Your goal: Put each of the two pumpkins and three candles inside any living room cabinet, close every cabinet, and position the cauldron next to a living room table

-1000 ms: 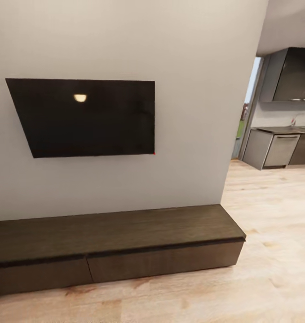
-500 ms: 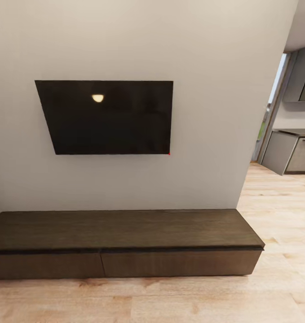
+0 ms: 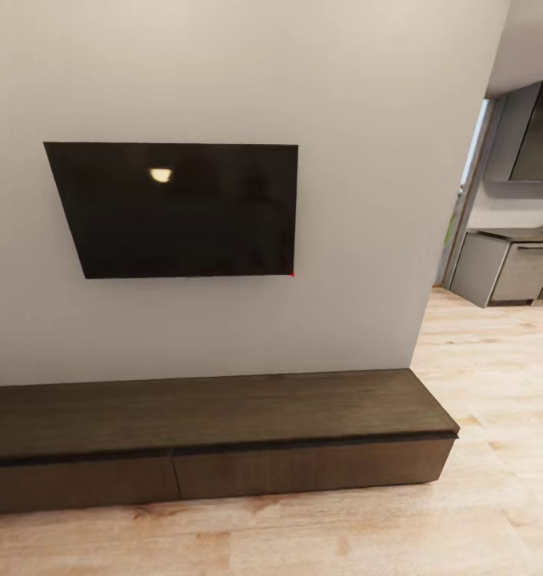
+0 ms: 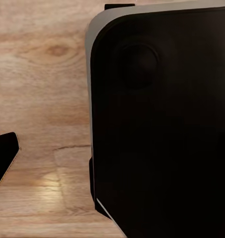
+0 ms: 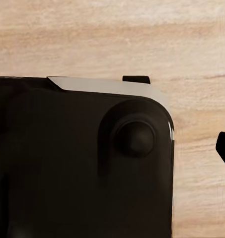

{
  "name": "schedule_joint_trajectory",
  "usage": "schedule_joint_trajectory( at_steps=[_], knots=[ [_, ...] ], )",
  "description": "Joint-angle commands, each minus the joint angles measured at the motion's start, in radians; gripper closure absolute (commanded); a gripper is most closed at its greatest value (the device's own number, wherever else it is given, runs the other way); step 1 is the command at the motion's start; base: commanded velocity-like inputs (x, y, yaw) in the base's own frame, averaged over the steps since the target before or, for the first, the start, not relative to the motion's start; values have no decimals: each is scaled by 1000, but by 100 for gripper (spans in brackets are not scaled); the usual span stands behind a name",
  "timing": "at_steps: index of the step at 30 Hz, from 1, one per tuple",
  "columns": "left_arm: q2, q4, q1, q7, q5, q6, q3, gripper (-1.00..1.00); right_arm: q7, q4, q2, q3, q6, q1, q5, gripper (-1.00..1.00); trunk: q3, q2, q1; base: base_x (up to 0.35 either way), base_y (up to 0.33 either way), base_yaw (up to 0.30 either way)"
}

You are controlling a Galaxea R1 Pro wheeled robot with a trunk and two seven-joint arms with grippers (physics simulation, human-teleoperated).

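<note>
Wall-mounted television (image 3: pixel 179 210) on a pale grey wall (image 3: pixel 343 120).

Dark blank screen, one small light reflected near its upper middle, tiny red dot at its lower right corner. Light wood plank floor (image 3: pixel 495 384) at right, running toward grey kitchen units (image 3: pixel 507 270) with a dark upper cupboard (image 3: pixel 537 144) above. Same wood floor (image 4: pixel 40 99) under both wrist cameras.

A long, low cabinet (image 3: pixel 215 436) of dark-brown wood stood against the far wall, running from the left edge of the head view to just past the wall's right corner. Its flat top was bare. Two wide drawer fronts faced the room, both shut flush, with a thin vertical seam between them left of centre. It rested on the pale wood floor.
</note>
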Motion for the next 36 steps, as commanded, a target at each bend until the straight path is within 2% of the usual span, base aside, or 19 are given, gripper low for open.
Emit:
schedule_joint_trajectory(
  at_steps=[1,14,25,33,36],
  knots=[
    [0,-2,1,-1,0,0,0,-100,1,1,0,0,-3,-1,1,-100,-1,0,0,6,61,-26],
    [-2,-2,-1,-3,8,1,3,-100,0,-6,0,2,-7,-1,-1,-100,-1,0,0,30,72,-3],
    [-2,-5,-1,-3,1,-1,1,-100,-1,-9,-1,-1,-8,-1,-7,-100,-1,0,0,0,1,0],
    [2,-88,-8,-4,-8,9,-4,-100,2,-10,-1,-4,0,-1,-8,-100,-1,0,0,0,0,0],
    [21,-138,-16,-23,-5,19,-4,-100,4,-49,0,-7,26,-11,-13,-100,-1,0,0,0,0,0]
  ],
)
